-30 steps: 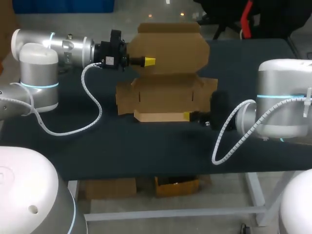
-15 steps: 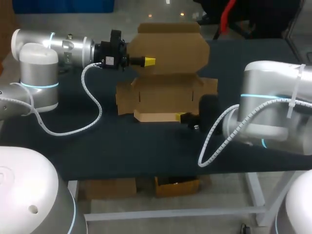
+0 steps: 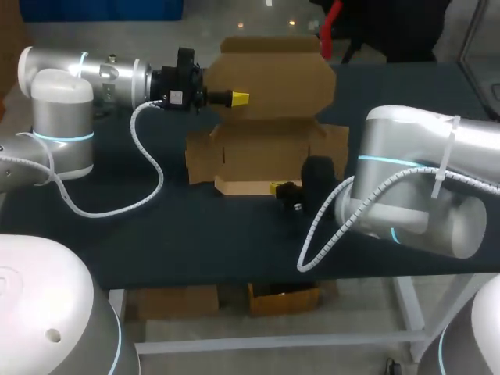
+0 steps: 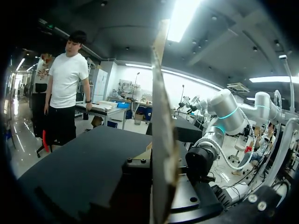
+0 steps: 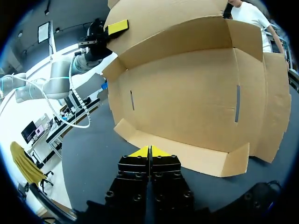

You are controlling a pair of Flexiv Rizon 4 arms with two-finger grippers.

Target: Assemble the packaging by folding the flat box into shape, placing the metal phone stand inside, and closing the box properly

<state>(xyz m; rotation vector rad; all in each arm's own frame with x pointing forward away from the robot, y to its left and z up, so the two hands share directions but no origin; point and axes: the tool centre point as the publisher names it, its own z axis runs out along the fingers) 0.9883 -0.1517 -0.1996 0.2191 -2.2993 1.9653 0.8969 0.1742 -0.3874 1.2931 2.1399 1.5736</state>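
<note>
The box (image 3: 266, 152) lies on the table (image 3: 195, 234) half formed, its sides splayed. The left gripper (image 3: 237, 98) pinches the raised lid (image 3: 273, 74). The right gripper (image 3: 280, 188), fingers pressed together and empty, noses the front flap (image 5: 187, 154). I see no phone stand, so loading and closing remain.

Dim overall — overhead strip light (image 4: 180, 18) glares in left wrist view; table (image 3: 195, 234) dark, matte.
</note>
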